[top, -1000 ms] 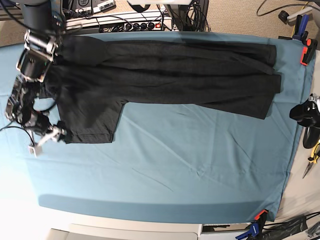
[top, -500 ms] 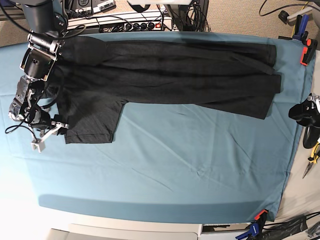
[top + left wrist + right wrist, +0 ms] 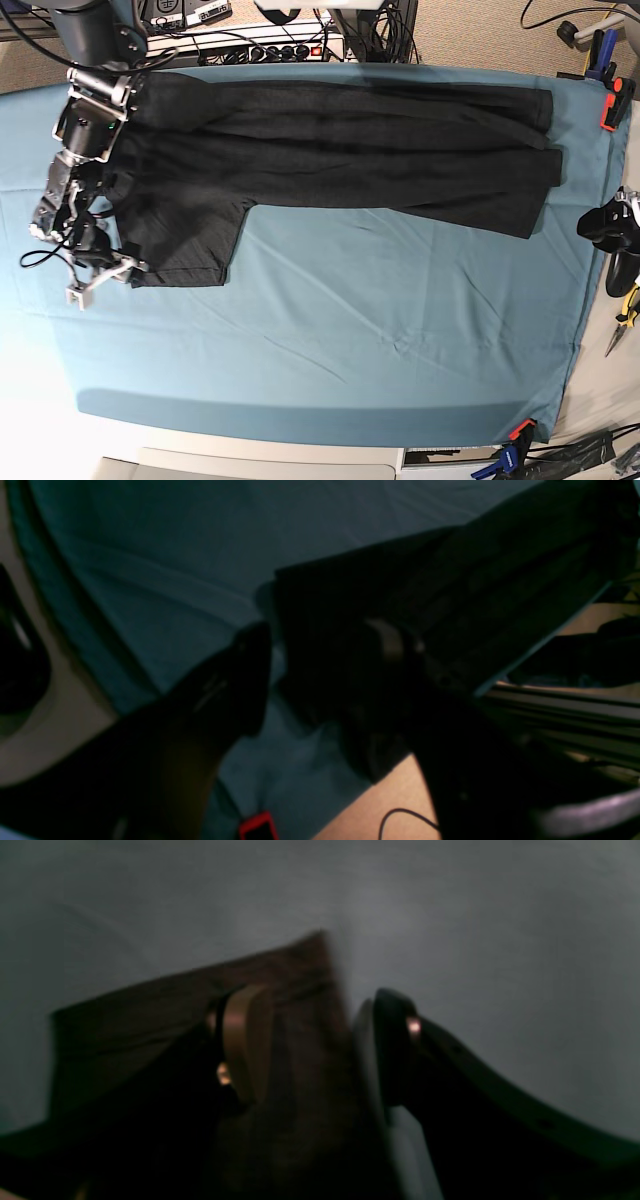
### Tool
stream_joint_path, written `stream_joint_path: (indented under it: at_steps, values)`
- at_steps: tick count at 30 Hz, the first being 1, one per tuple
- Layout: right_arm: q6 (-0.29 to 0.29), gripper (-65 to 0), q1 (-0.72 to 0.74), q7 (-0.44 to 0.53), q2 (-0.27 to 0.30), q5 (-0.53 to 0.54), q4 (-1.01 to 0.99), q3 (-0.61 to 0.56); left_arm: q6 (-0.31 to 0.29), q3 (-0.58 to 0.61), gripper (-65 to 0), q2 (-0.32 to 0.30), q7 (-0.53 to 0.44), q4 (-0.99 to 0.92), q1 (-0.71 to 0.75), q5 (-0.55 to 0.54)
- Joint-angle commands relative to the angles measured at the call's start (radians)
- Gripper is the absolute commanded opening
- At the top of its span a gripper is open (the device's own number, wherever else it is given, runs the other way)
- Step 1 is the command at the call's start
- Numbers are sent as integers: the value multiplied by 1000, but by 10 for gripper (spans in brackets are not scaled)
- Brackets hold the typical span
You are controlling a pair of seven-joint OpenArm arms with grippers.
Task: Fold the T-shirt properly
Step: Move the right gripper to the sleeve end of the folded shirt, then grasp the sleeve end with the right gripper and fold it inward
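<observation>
One black T-shirt (image 3: 330, 150) lies spread across the far half of the teal table cloth (image 3: 380, 330), its body folded into a long band and one sleeve (image 3: 185, 245) jutting toward the near side. Two grippers are in view. The right gripper (image 3: 105, 275) sits at that sleeve's outer corner, fingers parted, with the sleeve hem (image 3: 300, 1040) lying between them, not pinched. The left gripper (image 3: 325, 645) hangs off the cloth's edge by the shirt's other end, its two dark fingers spread apart and holding nothing. Two orange clamps (image 3: 612, 105) grip the cloth's edge on that side.
</observation>
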Motion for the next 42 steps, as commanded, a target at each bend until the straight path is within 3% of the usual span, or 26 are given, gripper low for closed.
stream_joint_path:
  at_steps: [1, 4, 5, 9, 14, 20, 27, 42]
  values:
    - [4, -324, -5, -50, -2, -12, -3, -1, 0, -11, -350, -28, -14, 11, -16, -20]
    - [7, -334, -11, -53, 0, -13, -3, -1, 0, -11, -350, -28, -15, 11, -16, -20]
    - [8, -369, -10, -53, 2, -12, -3, -1, 0, -11, -350, -28, -15, 11, -16, -20]
    - [41, -650, -10, -51, 16, 1, -3, -1, 0, -11, -352, -28, -15, 11, -16, -20]
    - [119, -650, -10, -63, 43, 56, 5, -1, 0, -11, -352, -27, -15, 11, -16, -20]
    - [209, -650, -11, -206, 50, 157, 132, -1, 0, -11, -352, -27, -15, 11, -16, -20]
    - [209, -650, -77, -352, 51, 286, 448, -1, 0, -11, -352, -27, -15, 11, -16, -20]
    - [208, -650, -613, -372, 48, 344, 1016, -1, -3, -11, -352, -28, -15, 11, -16, -20]
